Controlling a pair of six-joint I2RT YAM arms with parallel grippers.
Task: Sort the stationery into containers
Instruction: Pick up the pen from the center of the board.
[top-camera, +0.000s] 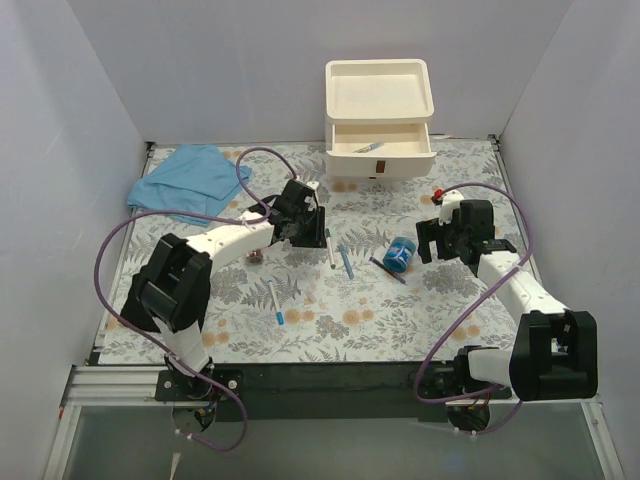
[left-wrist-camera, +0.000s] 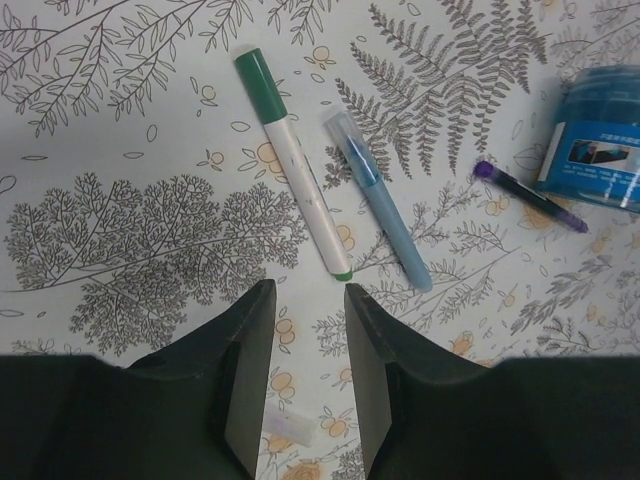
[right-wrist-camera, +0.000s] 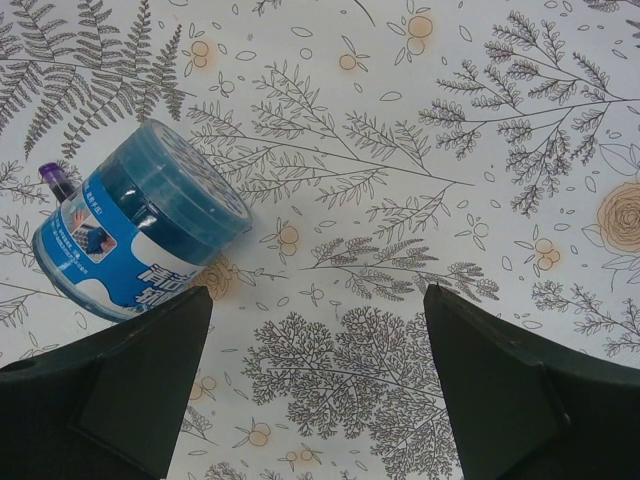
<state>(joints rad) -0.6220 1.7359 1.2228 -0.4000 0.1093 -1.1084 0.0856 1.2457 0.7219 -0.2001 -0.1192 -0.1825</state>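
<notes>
Drawer unit (top-camera: 345, 165) sits at the back centre of the table (top-camera: 240, 325), top drawer (top-camera: 380, 153) pulled out, 1 pen (top-camera: 368, 148) lying slanted inside it. Left gripper (left-wrist-camera: 307, 290) is in front of the unit, slightly left: jaws narrowed to a small gap, nothing clamped, table pattern visible between them. A small pale block (left-wrist-camera: 288, 428) shows low in that gap, can't tell if it's touched. Just off the tips are 2 pens side by side, near parallel, long axes roughly toward the unit. The green-capped pen (left-wrist-camera: 295, 165) has its cap end toward the unit. The blue pen (left-wrist-camera: 378, 205) on its right has its clear-capped end toward the unit too. Right of those, still in front of the unit, the purple-capped pen (left-wrist-camera: 530, 198) lies on a slant, cap end left, other end by the blue tub (right-wrist-camera: 140, 235). Tub is on its side. Right gripper (right-wrist-camera: 315, 292) is front-right of the unit, jaws spread wide, holding nothing, tub near 1 finger. Blue-capped pen (top-camera: 275, 303) lies farthest from the unit, front-left, long axis roughly toward it, blue end away. Cloth (top-camera: 185, 180) is left of the unit.
</notes>
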